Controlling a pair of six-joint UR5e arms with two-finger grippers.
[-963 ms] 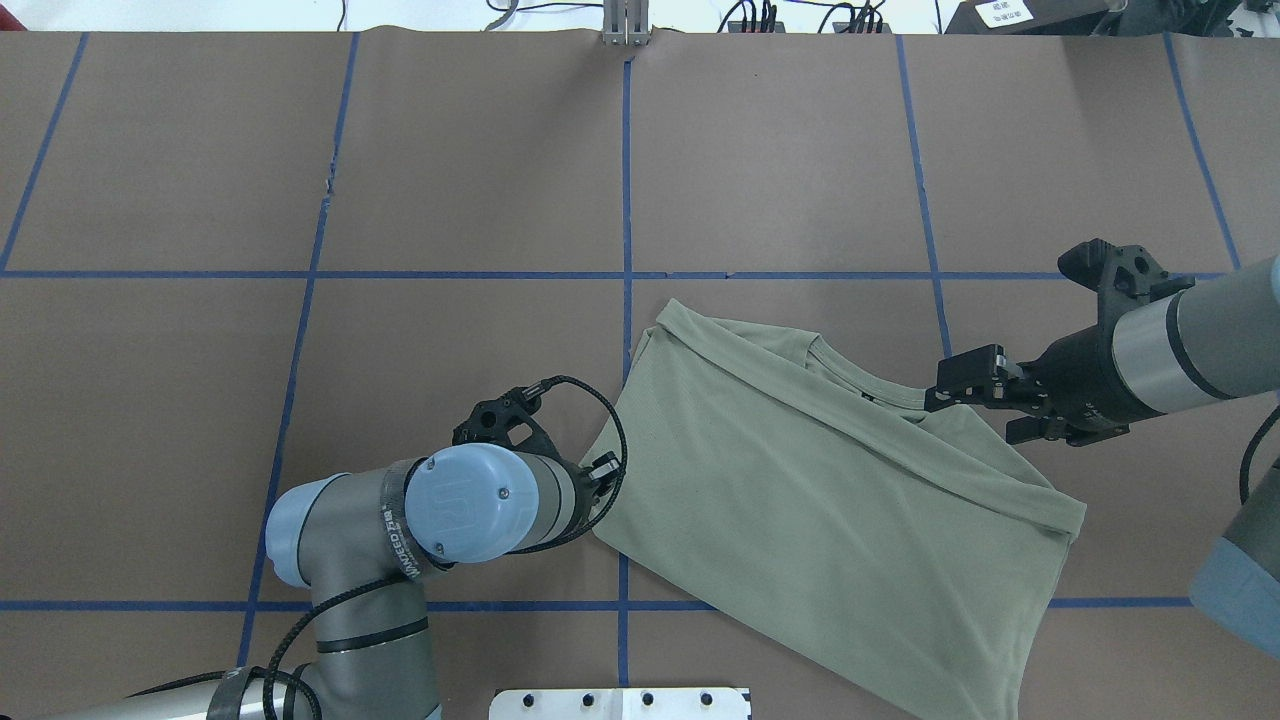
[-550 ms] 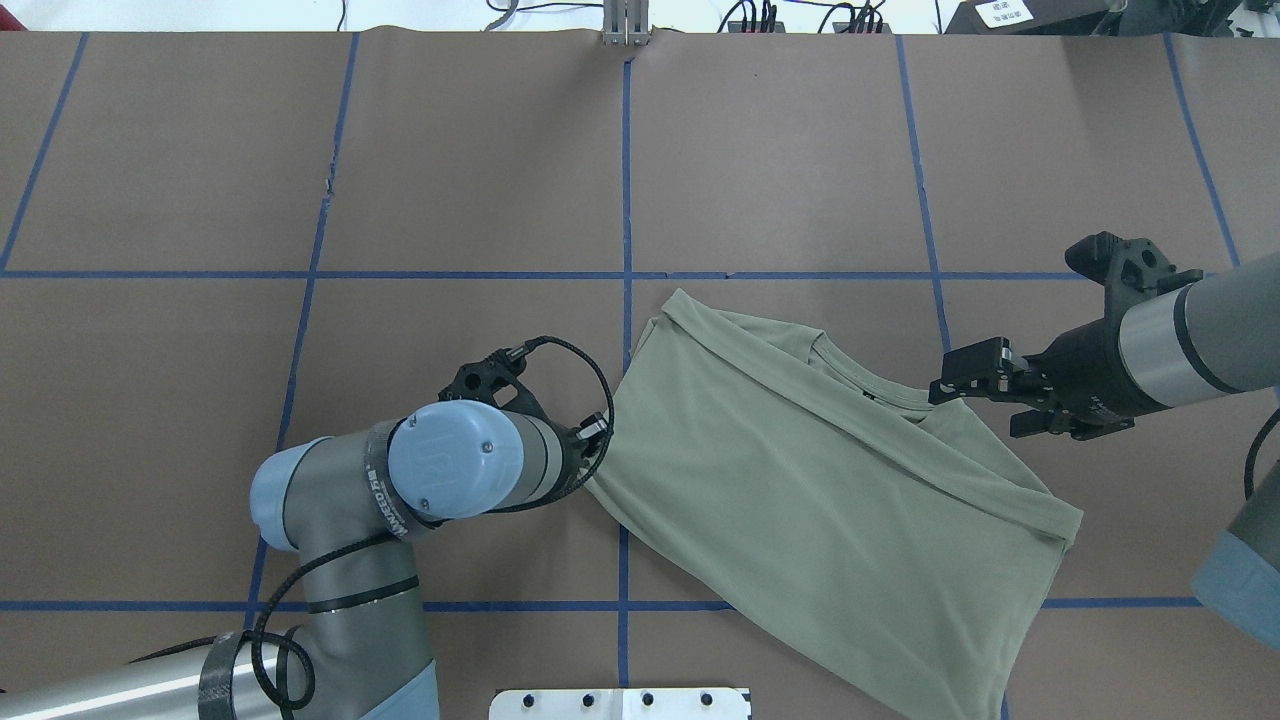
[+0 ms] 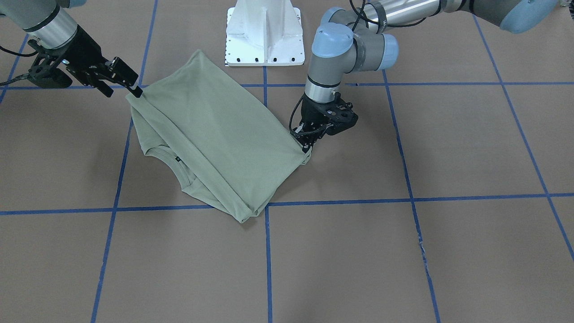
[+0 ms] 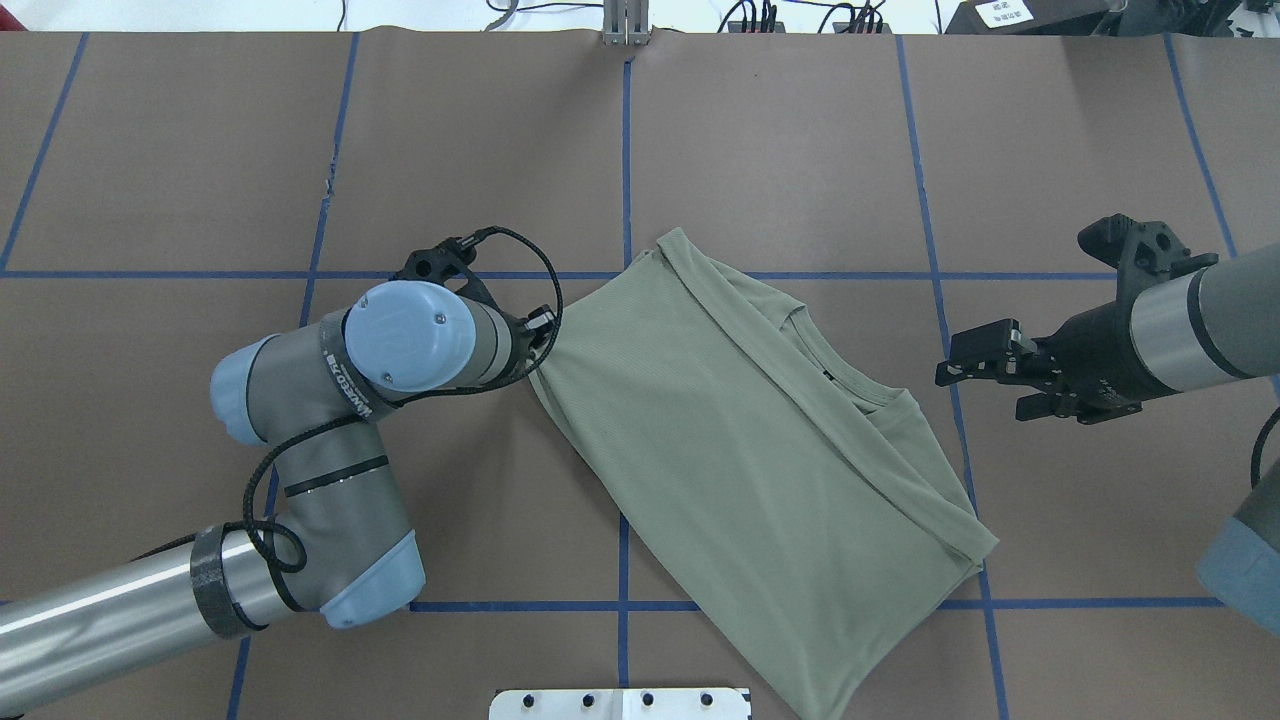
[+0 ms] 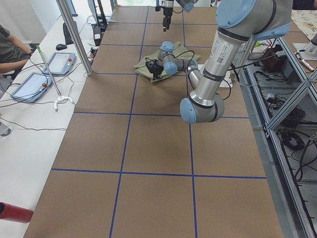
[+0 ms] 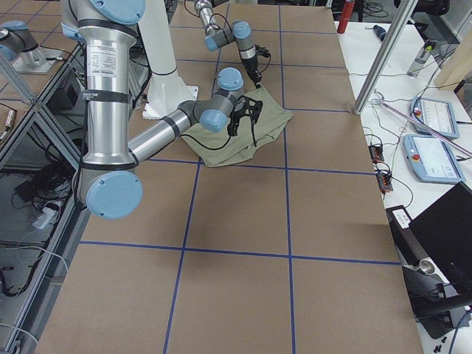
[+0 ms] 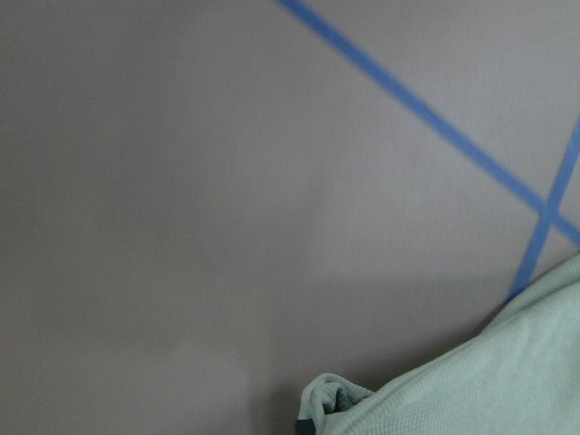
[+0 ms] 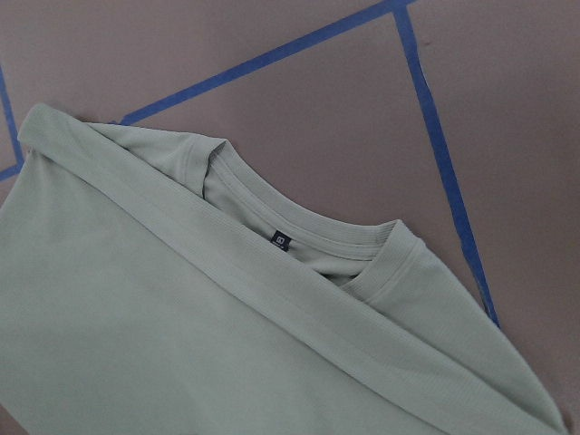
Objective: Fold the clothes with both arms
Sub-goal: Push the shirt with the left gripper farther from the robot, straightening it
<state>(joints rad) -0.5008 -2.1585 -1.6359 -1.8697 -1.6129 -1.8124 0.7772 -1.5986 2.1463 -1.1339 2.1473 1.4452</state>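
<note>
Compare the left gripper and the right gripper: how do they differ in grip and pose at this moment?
The left gripper is shut on a corner of the shirt; the right gripper is open and holds nothing. The left gripper points steeply down; the right gripper does too and, in the overhead view, sits apart from the shirt. Both are black two-finger grippers.

Bright, even light falls from above. The left arm (image 3: 334, 54) and shirt (image 3: 215, 134) cast only soft, pale shadows on the table (image 3: 448, 251). A white sheen streaks the arm's silver tube. The left wrist view is blurred, the right wrist view sharp.
</note>
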